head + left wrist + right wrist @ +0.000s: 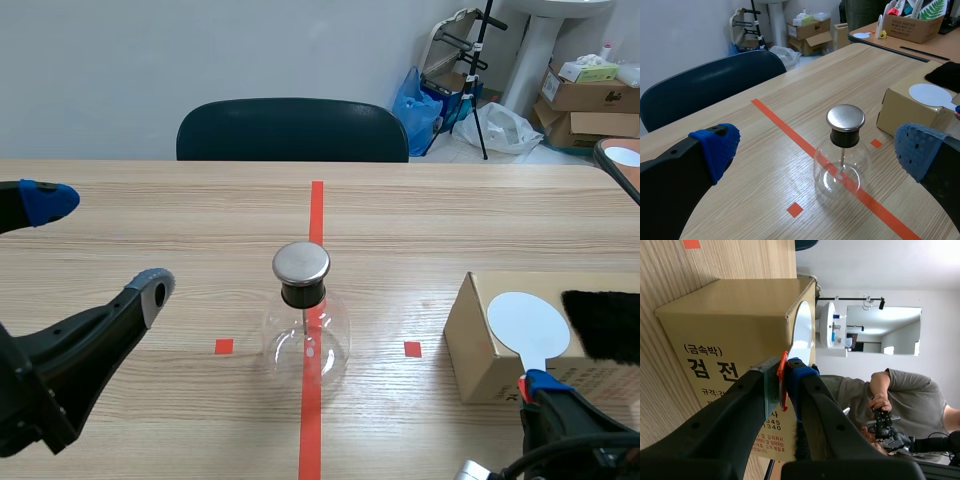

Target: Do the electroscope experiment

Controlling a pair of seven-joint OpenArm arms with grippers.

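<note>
Left gripper (100, 243): spread wide, left of electroscope (303, 300).
Right gripper (785, 372): clenched on paddle (527, 325), laid over box (475, 340), right.

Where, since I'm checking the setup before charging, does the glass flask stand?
In the scene view the glass flask stands mid-table on the long tape line, between the two tape squares, left of the cardboard box, right of the left claw.

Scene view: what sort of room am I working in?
Probably an office or lab workroom: a wooden table, a dark blue chair behind it, and stacked brown cardboard boxes in the cluttered far corner.
</note>
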